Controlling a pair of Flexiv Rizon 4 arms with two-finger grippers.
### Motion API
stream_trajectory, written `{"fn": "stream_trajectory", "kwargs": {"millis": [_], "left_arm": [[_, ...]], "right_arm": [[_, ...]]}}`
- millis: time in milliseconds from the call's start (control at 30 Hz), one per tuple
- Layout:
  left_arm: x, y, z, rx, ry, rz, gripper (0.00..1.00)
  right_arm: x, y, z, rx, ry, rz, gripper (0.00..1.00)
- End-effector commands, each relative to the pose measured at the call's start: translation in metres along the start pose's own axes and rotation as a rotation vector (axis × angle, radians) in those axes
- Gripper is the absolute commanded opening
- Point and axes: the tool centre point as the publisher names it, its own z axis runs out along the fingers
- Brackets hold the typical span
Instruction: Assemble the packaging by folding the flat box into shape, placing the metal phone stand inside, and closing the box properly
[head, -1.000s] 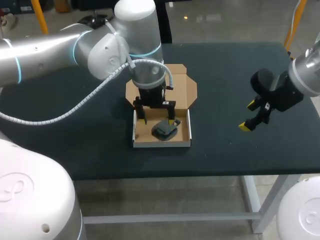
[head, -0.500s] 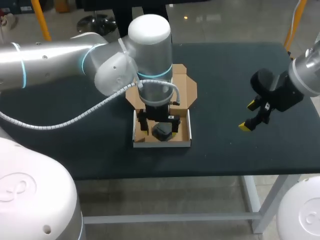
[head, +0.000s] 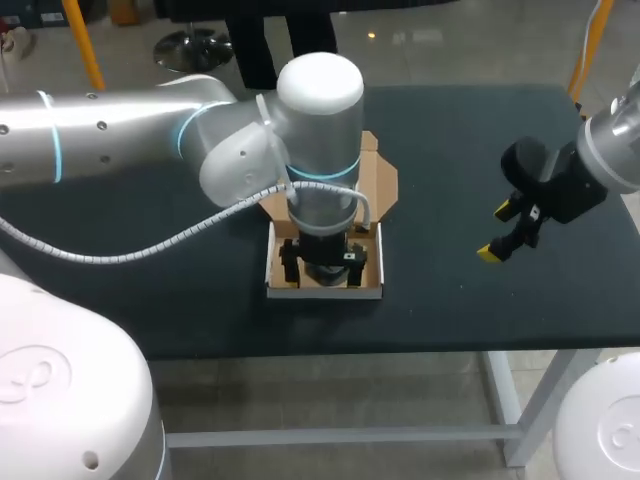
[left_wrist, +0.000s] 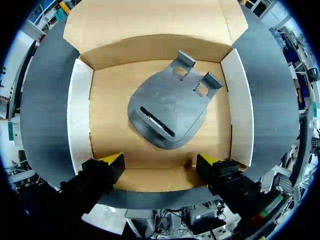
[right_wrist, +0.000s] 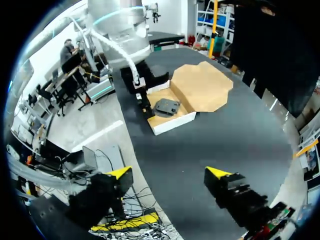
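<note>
The brown box (left_wrist: 80, 115) with white side walls sits folded into a tray, its lid (left_wrist: 150, 20) lying open behind it. Flat on the tray floor is the dark grey metal phone stand (left_wrist: 167, 112). My left gripper (left_wrist: 161, 162) hangs open over the tray's front wall, one yellow tip near each front corner, and nothing is held. From the head view my left arm covers most of the box (head: 320, 292) and hides part of the stand. My right gripper (head: 500, 232) is open and empty over the table far to the right; its wrist view takes in the box (right_wrist: 175, 121) and the stand (right_wrist: 166, 106).
The dark table (head: 450, 300) runs wide around the box, with bare surface between the box and my right gripper. The open lid (head: 385, 190) sticks out behind the tray. My left arm's cable (head: 150, 245) loops over the table's left part.
My left arm has swung forward and to the right over the box, bringing its open gripper from the tray's back to its front wall. The right arm has kept still.
</note>
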Motion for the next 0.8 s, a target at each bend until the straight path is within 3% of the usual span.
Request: {"fn": "stream_trajectory", "kwargs": {"millis": [33, 800], "left_arm": [[0.005, 0.009, 0.0, 0.009, -0.022, -0.006, 1.0], [0.006, 0.047, -0.004, 0.01, -0.048, -0.115, 1.0]], "right_arm": [[0.0, -0.001, -0.002, -0.003, 0.004, -0.002, 1.0], [0.0, -0.001, -0.002, -0.003, 0.004, -0.002, 1.0]]}}
